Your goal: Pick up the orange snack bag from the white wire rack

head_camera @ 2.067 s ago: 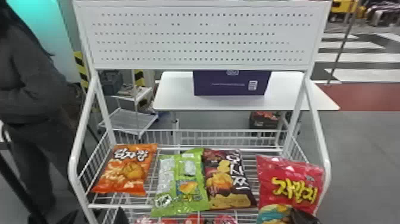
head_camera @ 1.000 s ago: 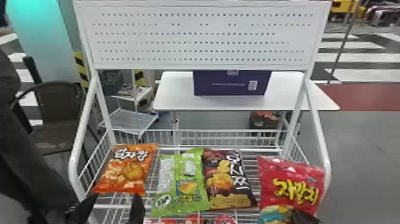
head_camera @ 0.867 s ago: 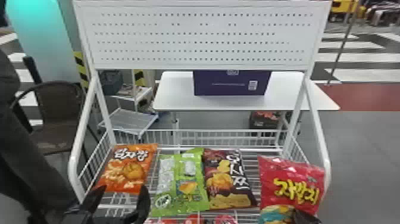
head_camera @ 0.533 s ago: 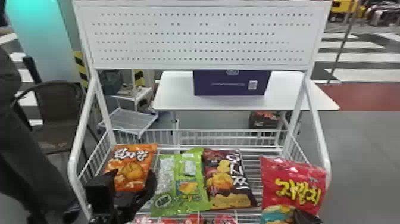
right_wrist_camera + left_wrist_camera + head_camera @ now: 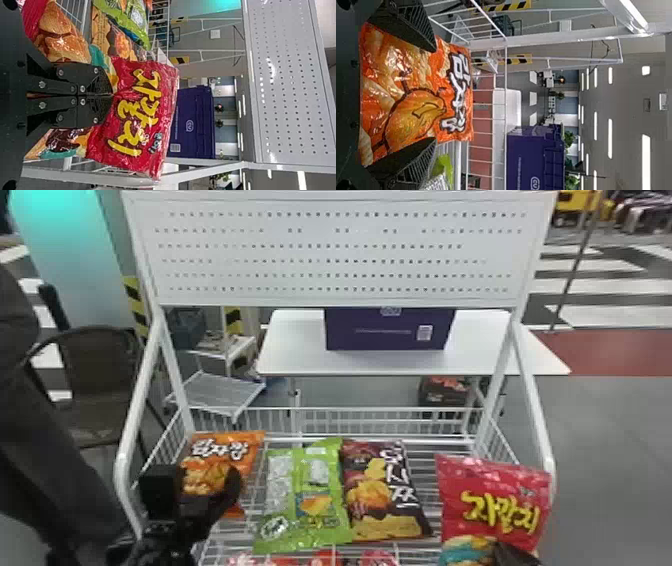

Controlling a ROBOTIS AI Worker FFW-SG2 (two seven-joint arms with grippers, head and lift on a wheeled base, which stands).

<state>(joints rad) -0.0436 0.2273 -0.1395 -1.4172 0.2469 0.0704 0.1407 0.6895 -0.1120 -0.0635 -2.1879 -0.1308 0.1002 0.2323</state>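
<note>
The orange snack bag point(image 5: 248, 450) lies at the left end of the white wire rack point(image 5: 350, 436). Over its lower half, my left gripper point(image 5: 201, 477) stands open, one finger toward each side of the bag. In the left wrist view the orange bag point(image 5: 411, 99) spreads between the two parted fingers of the left gripper point(image 5: 435, 95). At the rack's right end, my right gripper point(image 5: 515, 555) is at the bottom edge, by the red snack bag point(image 5: 490, 490). In the right wrist view the right gripper point(image 5: 112, 95) is shut on the red bag point(image 5: 134, 114), pinching its edge.
A green bag point(image 5: 320, 490) lies just right of the orange one, with a dark brown bag point(image 5: 382, 495) beside it. The rack's slanted left post point(image 5: 137, 415) rises close to the left arm. More red packs point(image 5: 320, 559) sit on a lower level.
My left gripper has come up from the bottom edge and forward over the orange bag, its fingers parted. The red bag at the right has shifted slightly to the right.
</note>
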